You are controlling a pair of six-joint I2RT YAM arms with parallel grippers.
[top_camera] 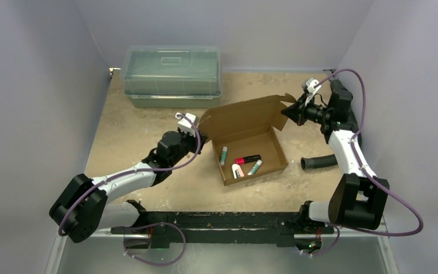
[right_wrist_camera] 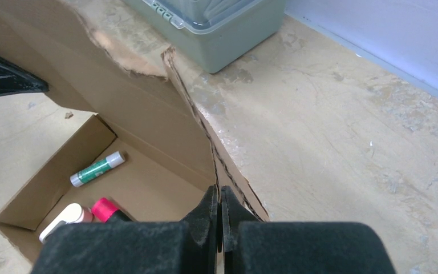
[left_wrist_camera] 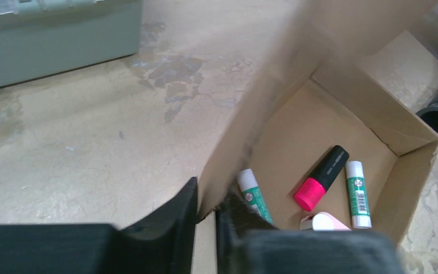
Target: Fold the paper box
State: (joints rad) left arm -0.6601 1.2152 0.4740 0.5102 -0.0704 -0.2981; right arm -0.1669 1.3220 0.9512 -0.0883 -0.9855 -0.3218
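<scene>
The brown paper box point(top_camera: 251, 142) sits mid-table with its lid point(top_camera: 245, 114) raised upright along the far side. My left gripper point(top_camera: 201, 134) is at the lid's left corner. In the left wrist view its jaws point(left_wrist_camera: 208, 191) straddle the cardboard edge point(left_wrist_camera: 245, 131), open, with a narrow gap still showing. At the lid's right corner my right gripper point(top_camera: 290, 111) is shut on the cardboard flap point(right_wrist_camera: 205, 137), fingers point(right_wrist_camera: 220, 191) pressed together on it. Two glue sticks point(top_camera: 223, 155), a pink highlighter point(top_camera: 247, 159) and a small pink-white item point(top_camera: 237, 170) lie in the tray.
A clear greenish lidded bin point(top_camera: 171, 77) stands at the back left, just behind the lid. A grey ribbed hose point(top_camera: 319, 162) lies on the table right of the box. Pale walls close in both sides and the back.
</scene>
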